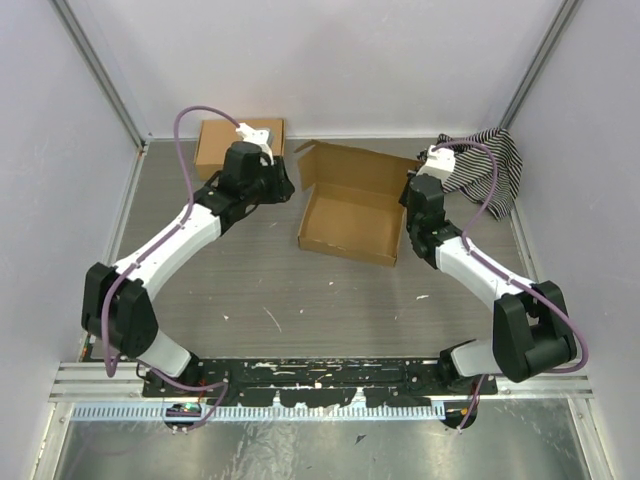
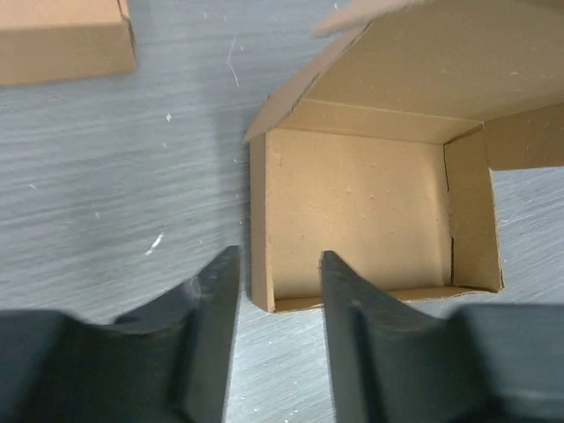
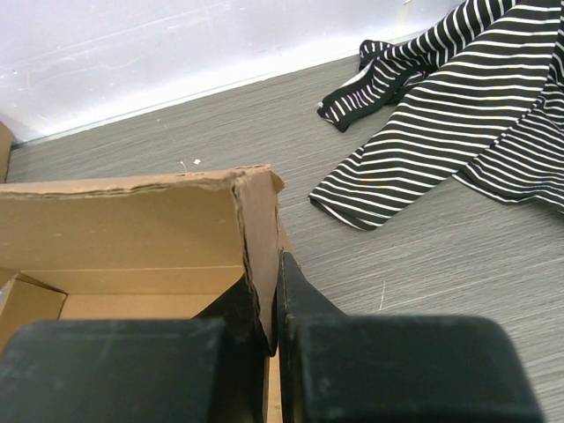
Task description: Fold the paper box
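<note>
- Left wrist view: my left jaws are apart, with a wide gap between the two black fingers [image 2: 210, 326]. They hold nothing.
- The paper box [image 2: 352, 220] lies just past their tips, open side up. Its near left corner is in line with the gap. No finger touches it.
- Right wrist view: my right jaws are squeezed together on the right side flap of the paper box's raised lid. One finger [image 3: 304, 304] is outside the flap and the other is on its inner side, with the thin flap pinched between them.
- Top external view: the paper box lies on the tabletop [image 1: 300, 300], out in the middle between my two arms. Its lid stands up along the far side. My left jaws are by its left side and my right jaws are at its right side.
- A small shut brown box [image 1: 222, 148] sits at the far left, behind my left arm.
- A striped cloth [image 1: 497, 165] lies at the far right, near my right arm.
</note>
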`<action>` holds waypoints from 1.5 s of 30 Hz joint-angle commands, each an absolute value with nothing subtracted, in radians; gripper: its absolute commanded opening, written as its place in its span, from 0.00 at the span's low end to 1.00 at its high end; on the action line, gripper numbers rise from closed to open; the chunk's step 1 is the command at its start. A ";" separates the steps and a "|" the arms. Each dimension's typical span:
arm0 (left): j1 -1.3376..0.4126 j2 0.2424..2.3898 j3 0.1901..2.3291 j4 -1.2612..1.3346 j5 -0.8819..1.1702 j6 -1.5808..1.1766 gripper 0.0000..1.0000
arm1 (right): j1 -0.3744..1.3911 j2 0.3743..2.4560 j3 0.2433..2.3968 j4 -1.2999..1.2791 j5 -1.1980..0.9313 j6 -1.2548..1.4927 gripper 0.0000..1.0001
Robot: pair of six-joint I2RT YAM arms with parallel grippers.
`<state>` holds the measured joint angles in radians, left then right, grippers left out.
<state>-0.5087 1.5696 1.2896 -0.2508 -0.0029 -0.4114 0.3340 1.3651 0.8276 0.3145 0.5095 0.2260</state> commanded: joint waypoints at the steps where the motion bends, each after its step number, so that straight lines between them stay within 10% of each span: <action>1: -0.511 1.508 1.281 -0.202 -0.079 -0.357 0.53 | 0.339 1.336 0.820 0.336 0.514 0.263 0.01; 26: -0.510 1.826 1.666 -0.366 -0.120 -0.327 0.59 | 0.339 1.368 0.890 0.252 0.454 0.249 0.01; 45: -0.510 1.811 1.589 -0.262 0.072 -0.462 0.20 | 0.339 1.381 0.919 0.198 0.433 0.285 0.01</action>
<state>-0.5087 1.8297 1.6279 -0.3244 0.0261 -0.4278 0.3340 1.3746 0.8825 0.2268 0.4580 0.2508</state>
